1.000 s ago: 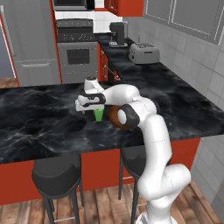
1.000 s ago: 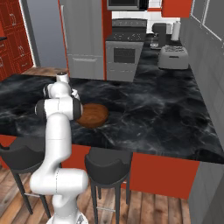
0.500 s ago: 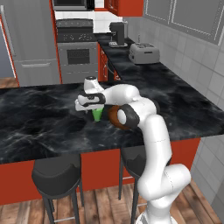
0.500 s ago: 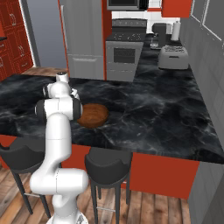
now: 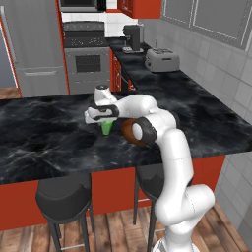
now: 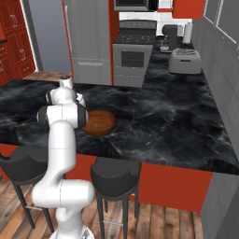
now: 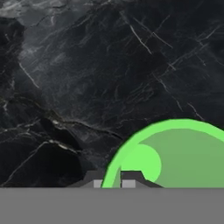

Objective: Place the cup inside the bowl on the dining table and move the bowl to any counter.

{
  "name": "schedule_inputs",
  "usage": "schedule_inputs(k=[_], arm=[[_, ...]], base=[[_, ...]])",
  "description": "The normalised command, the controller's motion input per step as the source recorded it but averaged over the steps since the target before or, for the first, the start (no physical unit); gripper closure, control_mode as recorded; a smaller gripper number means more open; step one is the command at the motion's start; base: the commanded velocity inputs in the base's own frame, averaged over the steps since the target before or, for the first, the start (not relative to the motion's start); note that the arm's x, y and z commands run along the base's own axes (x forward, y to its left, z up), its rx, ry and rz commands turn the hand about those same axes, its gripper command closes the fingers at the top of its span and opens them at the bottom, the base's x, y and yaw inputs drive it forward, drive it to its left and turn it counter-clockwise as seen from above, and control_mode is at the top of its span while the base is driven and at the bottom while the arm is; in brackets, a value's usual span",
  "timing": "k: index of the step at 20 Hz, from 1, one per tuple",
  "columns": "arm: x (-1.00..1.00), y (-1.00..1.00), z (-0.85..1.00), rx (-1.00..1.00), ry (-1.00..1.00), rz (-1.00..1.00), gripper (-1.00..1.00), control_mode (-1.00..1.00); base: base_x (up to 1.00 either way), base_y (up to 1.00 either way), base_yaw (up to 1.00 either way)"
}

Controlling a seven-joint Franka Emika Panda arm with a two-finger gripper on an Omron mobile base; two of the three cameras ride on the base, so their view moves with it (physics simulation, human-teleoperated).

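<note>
The arm is reaching out over the dining table [image 5: 49, 142], and its gripper [image 5: 105, 119] is closed on the rim of the green cup [image 5: 106, 127], which is standing upright on the black marble top. In the hand view the two dark finger tips [image 7: 130, 177] are sitting pinched on the near rim of the cup [image 7: 175, 153], one on the inside and one on the outside of the wall, so the jaws are pressed together on that rim. Only the upper left part of the cup's mouth is showing there; the rest is running off the right and bottom edges, and the fingers themselves are mostly cut off.

From the left base view the white hand is covering the top of the cup, leaving just its lower tapered half showing. The wooden bowl [image 5: 129, 132] is lying on the table just beside the cup, on the side nearer the wall counter [image 5: 182, 93], but the arm's dark elbow joint is hiding most of it, so only a brown sliver is peeking out. From the right base view the bowl [image 6: 99, 123] is much plainer, though its left edge is tucked behind the arm, and the gripper [image 6: 70, 99] is blocked by the arm's upper link, with the cup somewhere behind it.

Black stools [image 5: 64, 194] are standing along the table's near side
</note>
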Motion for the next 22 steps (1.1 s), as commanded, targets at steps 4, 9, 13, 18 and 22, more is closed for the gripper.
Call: schedule_inputs(k=[4,9,13,18,22], arm=[[-0.29,0.00,0.24,-0.03,-0.15,0.02,1.00,-1.00],[-0.51,-0.03,0.40,-0.01,-0.08,0.06,1.00,-1.00],[-0.66,-0.11,0.52,0.00,-0.03,0.07,1.00,-1.00],[-0.75,-0.15,0.61,0.00,0.00,0.04,1.00,-1.00],[-0.61,-0.35,0.61,0.00,0.00,0.01,1.00,-1.00]], base=[[0.00,0.00,0.00],[0.00,0.00,0.00],[0.00,0.00,0.00],[0.00,0.00,0.00],[0.00,0.00,0.00]])
